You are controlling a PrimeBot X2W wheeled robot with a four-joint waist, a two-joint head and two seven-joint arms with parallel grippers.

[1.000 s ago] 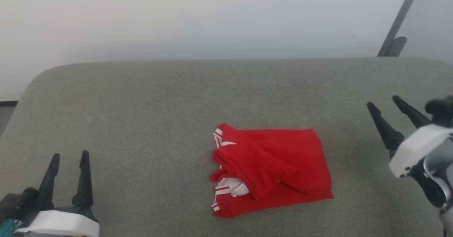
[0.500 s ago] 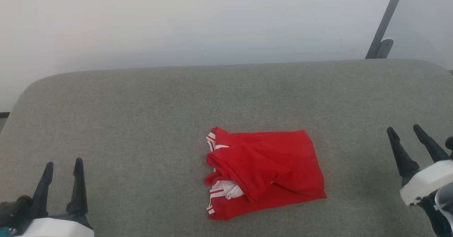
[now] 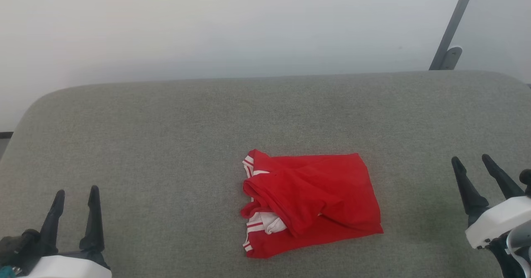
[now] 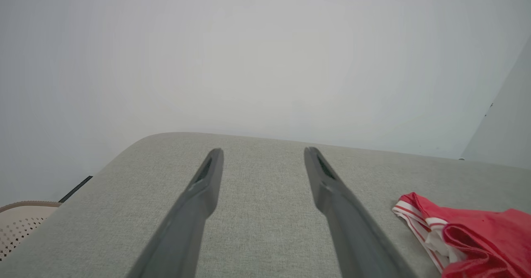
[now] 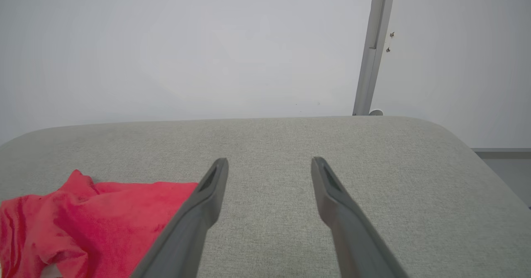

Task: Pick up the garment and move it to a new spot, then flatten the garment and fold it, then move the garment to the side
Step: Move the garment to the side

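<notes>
The red garment (image 3: 309, 201) lies folded into a compact rectangle on the grey padded table (image 3: 166, 137), a little right of centre near the front, with white striped trim showing at its left edge. In the left wrist view the garment (image 4: 477, 236) sits at the lower right, and in the right wrist view the garment (image 5: 91, 224) sits at the lower left. My left gripper (image 3: 76, 193) stands open at the lower left, well clear of the cloth. My right gripper (image 3: 471, 159) stands open at the lower right, apart from the cloth. Both hold nothing.
A pale wall rises behind the table. A grey metal post (image 3: 452, 25) leans at the back right. A beige perforated basket (image 4: 20, 224) sits beyond the table's left edge. Bare grey padding lies all around the garment.
The right gripper has drawn back toward the lower right, away from the table's middle. The head camera shifted slightly, and the left gripper sits a little lower in view. The garment lies as before.
</notes>
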